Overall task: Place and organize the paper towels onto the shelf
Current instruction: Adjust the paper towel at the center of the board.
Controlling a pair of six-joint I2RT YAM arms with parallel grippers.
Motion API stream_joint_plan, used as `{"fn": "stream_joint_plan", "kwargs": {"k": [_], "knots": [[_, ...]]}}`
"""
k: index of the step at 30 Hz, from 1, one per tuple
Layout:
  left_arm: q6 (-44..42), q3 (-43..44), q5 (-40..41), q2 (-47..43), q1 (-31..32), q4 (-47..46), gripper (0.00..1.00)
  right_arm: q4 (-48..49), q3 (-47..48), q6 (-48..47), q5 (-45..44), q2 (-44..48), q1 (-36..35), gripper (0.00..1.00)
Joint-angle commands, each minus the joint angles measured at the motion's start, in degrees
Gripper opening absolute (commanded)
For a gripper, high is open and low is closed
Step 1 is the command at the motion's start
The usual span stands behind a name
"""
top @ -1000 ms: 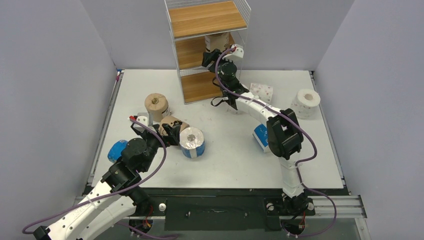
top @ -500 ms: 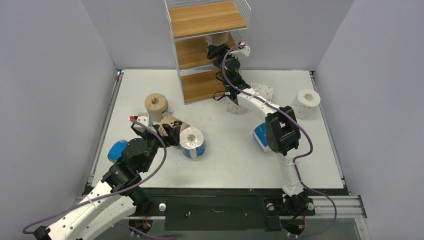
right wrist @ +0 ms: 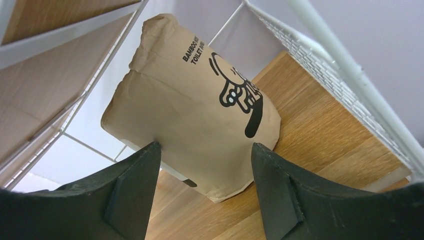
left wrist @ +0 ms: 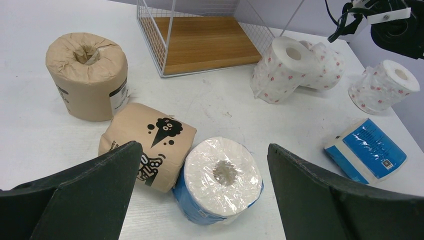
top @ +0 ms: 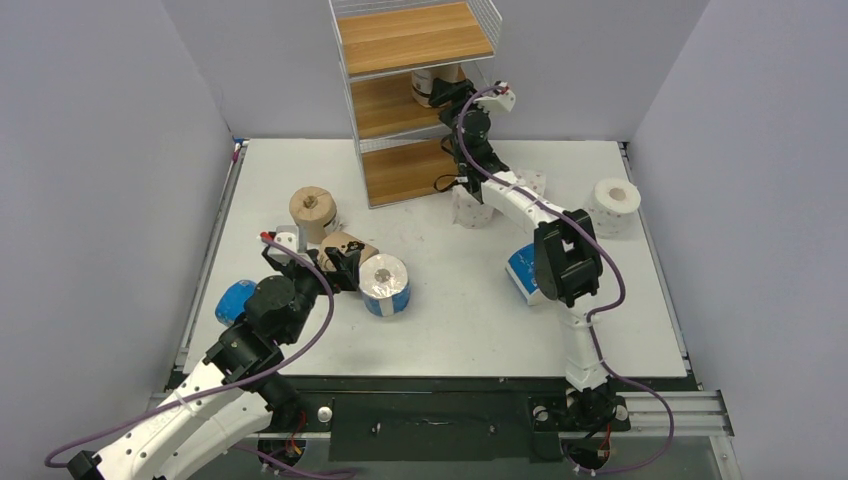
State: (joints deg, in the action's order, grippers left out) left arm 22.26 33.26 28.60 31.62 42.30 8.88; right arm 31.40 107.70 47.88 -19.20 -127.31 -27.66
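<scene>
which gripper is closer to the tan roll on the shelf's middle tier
right. the right gripper is right up against the tan roll inside the shelf; the left gripper hovers over a blue roll on the table, far from it

Your shelf (top: 415, 38) has smooth, grained wooden boards in thin white wire. On its middle board the tan roll (right wrist: 195, 110) wears matt, creased paper. In front of the shelf, the blue roll (left wrist: 220, 175) shines in crinkled clear plastic film.
</scene>
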Motion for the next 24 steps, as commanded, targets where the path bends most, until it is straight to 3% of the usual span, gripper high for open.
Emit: {"fn": "stream_joint_plan", "kwargs": {"k": [1, 15, 24], "knots": [[-0.52, 0.82, 0.82, 0.48, -0.20, -0.18, 0.96, 0.26, 2.57, 1.07, -1.64, -1.38, 1.08, 0.63], [0.38, 1.34, 0.14, 2.07, -0.20, -0.54, 0.96, 1.97, 0.37, 0.87, -0.03, 0.77, 3.50, 0.64], [1.90, 1.68, -2.15, -0.15, -0.14, -0.22, 0.96, 3.62, -8.56, -0.85, 6.59, 10.06, 3.09, 0.71]]}}
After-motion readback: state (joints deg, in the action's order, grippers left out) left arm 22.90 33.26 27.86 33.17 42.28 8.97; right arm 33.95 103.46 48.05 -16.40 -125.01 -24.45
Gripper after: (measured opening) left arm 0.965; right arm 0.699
